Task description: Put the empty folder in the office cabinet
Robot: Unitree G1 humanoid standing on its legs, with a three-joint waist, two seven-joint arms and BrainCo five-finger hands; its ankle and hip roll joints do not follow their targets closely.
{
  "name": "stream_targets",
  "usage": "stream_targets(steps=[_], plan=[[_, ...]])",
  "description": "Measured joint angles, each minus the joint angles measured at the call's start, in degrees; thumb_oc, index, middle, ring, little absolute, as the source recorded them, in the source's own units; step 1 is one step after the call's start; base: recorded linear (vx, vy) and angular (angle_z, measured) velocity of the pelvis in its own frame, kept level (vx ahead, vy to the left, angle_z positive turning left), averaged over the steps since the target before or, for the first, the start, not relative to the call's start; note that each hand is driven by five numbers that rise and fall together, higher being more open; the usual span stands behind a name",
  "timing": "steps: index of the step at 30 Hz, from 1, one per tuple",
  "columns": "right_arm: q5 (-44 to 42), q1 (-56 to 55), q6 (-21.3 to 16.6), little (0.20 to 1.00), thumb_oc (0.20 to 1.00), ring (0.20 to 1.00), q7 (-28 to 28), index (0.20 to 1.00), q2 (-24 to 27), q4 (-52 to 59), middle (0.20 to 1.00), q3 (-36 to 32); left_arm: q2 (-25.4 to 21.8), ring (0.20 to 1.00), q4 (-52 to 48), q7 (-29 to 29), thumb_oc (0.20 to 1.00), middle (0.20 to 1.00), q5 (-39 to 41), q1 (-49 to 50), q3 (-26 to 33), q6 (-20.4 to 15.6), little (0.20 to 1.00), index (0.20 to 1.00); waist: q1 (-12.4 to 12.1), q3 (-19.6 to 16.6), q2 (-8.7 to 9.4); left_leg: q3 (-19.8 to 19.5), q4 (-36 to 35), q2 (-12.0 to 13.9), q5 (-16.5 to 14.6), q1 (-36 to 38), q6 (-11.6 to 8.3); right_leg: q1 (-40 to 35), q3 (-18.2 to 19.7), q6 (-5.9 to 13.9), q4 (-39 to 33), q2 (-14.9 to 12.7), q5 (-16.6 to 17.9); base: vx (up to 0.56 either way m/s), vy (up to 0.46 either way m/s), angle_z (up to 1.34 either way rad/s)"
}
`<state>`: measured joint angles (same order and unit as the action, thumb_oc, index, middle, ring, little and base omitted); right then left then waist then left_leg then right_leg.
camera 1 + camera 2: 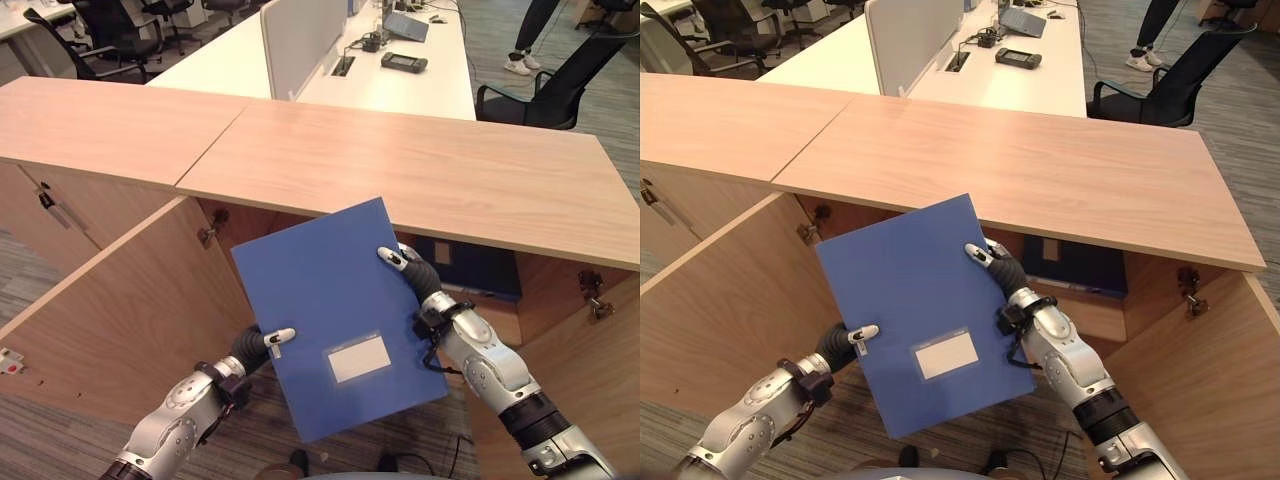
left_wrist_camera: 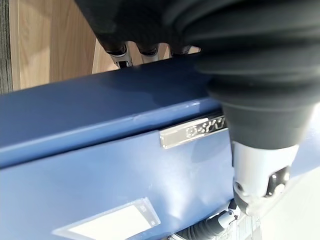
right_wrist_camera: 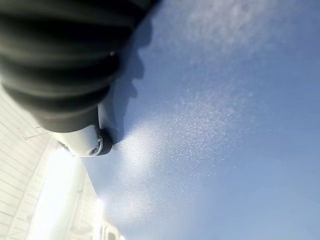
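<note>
1. The blue folder (image 1: pixel 335 310) is held tilted in the air between both robot hands, in front of the open office cabinet (image 1: pixel 480 270), its upper corner overlapping the front edge of the cabinet's wooden top (image 1: pixel 400 170).
2. The left robot hand (image 1: pixel 262 343) grips the folder's left edge, thumb curled onto the face. The right robot hand (image 1: pixel 405 265) clamps the right edge, thumb on the face.
3. The left cabinet door (image 1: pixel 120 310) stands swung out beside the folder; the right door (image 1: pixel 590 350) is open on the other side. Between them the cabinet mouth is open, with a dark blue item (image 1: pixel 480 268) lying inside behind the folder.
4. Beyond the cabinet top runs a white surface (image 1: pixel 400 85) with a divider panel (image 1: pixel 300 35), a dark device (image 1: pixel 404 62) and office chairs (image 1: pixel 545 95); a person's shoes (image 1: pixel 518 66) stand on the grey carpet.
5. The left wrist view shows the fingers (image 2: pixel 122 50) wrapped behind the folder and a silver clip plate (image 2: pixel 192 132) near its white label (image 2: pixel 110 225). The right wrist view shows plain blue cover (image 3: pixel 225 125) at close range.
</note>
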<state>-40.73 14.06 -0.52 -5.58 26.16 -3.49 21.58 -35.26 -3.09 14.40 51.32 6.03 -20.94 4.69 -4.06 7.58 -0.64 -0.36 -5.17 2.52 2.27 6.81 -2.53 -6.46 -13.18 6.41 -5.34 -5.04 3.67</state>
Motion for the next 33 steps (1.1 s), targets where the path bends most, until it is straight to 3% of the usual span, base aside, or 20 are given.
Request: stream_targets(steps=[21,22,23,24,33], plan=[[0.3,0.9,0.0,0.2,0.2,0.2,1.1,0.2,-0.1,0.0,0.2,0.7,1.9,1.0,0.9,-1.5,1.0,1.0,2.2,0.0,0.5,0.2,1.0,1.0,0.0,-0.3,-0.52,0.0,0.0,0.0,0.1,0.1,0.01,-0.1,0.0,-0.02,0.2,0.0,0.0,0.0,0.0,0.0],[0.3,0.9,0.0,0.2,0.2,0.2,1.1,0.2,-0.1,0.0,0.2,0.7,1.9,0.821,0.9,-1.5,0.821,0.821,2.2,0.0,0.5,0.2,0.821,0.821,-0.1,-0.3,-0.53,0.0,0.0,0.0,0.2,0.1,0.01,-0.2,0.0,-0.02,0.2,0.0,0.0,0.0,0.0,0.0],[0.4,0.9,0.0,0.2,0.2,0.2,1.1,0.2,-0.1,0.0,0.2,0.7,1.9,0.542,0.9,-1.5,0.542,0.542,2.1,0.1,0.6,0.2,0.542,0.542,-0.1,-0.3,-0.53,0.0,0.0,0.0,0.2,0.1,0.01,-0.2,0.0,-0.02,0.2,0.0,0.0,0.0,0.0,0.0],[0.4,0.9,0.0,0.2,0.2,0.2,1.1,0.2,-0.1,0.0,0.2,0.7,1.9,0.2,0.9,-1.5,0.2,0.2,2.1,0.3,0.8,0.2,0.2,0.2,-0.1,-0.3,-0.53,0.0,0.0,0.0,0.2,0.2,0.01,-0.2,0.0,-0.02,0.2,0.0,0.0,0.0,0.0,0.0],[1.8,0.9,0.0,0.2,0.2,0.2,1.2,0.2,0.0,0.0,0.2,0.8,3.8,0.2,2.9,-1.6,0.2,0.2,1.9,0.5,0.9,-0.1,0.2,0.2,-0.2,-0.6,-0.63,0.0,0.0,0.0,0.2,0.4,0.01,-0.5,0.0,-0.04,0.2,0.0,0.0,0.0,0.0,0.0]])
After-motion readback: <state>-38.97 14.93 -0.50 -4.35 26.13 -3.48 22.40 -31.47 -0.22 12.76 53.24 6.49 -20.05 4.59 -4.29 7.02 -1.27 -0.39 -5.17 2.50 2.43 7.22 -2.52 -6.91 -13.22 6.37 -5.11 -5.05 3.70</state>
